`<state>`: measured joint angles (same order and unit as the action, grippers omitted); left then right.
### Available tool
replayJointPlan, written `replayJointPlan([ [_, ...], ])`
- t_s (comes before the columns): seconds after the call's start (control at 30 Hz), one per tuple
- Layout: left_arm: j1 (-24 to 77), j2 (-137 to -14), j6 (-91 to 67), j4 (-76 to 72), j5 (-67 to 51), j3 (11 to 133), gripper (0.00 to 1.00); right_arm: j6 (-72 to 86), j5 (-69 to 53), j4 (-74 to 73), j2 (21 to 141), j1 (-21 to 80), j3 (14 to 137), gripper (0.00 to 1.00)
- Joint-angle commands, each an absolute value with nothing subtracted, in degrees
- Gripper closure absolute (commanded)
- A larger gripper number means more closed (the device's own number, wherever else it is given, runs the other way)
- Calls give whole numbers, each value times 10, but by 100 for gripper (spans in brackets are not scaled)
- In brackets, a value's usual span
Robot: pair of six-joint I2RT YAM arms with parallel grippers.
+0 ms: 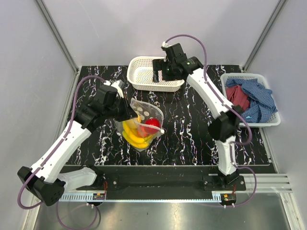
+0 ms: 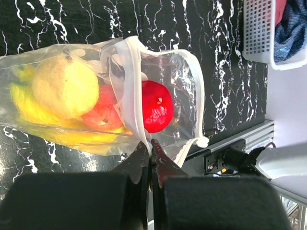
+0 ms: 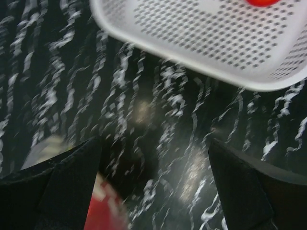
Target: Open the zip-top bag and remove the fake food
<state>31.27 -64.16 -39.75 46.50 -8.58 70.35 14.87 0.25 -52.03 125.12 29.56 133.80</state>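
Observation:
The zip-top bag point(image 1: 140, 125) lies mid-table with its mouth open. It holds a yellow banana bunch point(image 1: 134, 139) and a red apple point(image 1: 152, 124). In the left wrist view the bag point(image 2: 180, 72) shows the red apple point(image 2: 156, 105), a yellow round fruit point(image 2: 64, 86) and an orange-red piece point(image 2: 101, 116). My left gripper point(image 2: 150, 142) is shut on the bag's white zip edge; it shows in the top view point(image 1: 123, 109) at the bag's left. My right gripper point(image 1: 159, 76) hovers open and empty over the white mesh basket point(image 1: 139, 79). A red piece point(image 3: 261, 2) lies in that basket point(image 3: 206, 43).
A second white basket point(image 1: 273, 120) at the right edge holds blue and red cloths point(image 1: 252, 98). The right wrist view is blurred, with a red blob point(image 3: 103, 211) at bottom left. The table's near rail point(image 2: 225, 143) lies just past the bag.

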Motion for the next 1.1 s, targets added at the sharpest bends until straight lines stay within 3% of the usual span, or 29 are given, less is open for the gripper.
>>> replayJointPlan([
  [0.0, 310, -608, -403, 431, -100, 690, 100, 166, -61, -581, 1092, 367, 1245, 1],
  [0.1, 309, -603, -398, 429, -98, 686, 100, 167, -80, -576, 1035, 415, 1185, 3],
  [0.37, 310, -607, -398, 423, -105, 685, 100, 198, -151, -498, 967, 474, 1031, 39],
  [0.43, 309, -602, -398, 423, -105, 682, 100, 196, -162, -497, 973, 475, 1019, 43],
  [0.63, 310, -598, -402, 423, -108, 674, 100, 184, -155, -498, 999, 475, 999, 42],
  [1.07, 310, -608, -406, 409, -112, 672, 100, 154, -131, -504, 1025, 481, 946, 21],
])
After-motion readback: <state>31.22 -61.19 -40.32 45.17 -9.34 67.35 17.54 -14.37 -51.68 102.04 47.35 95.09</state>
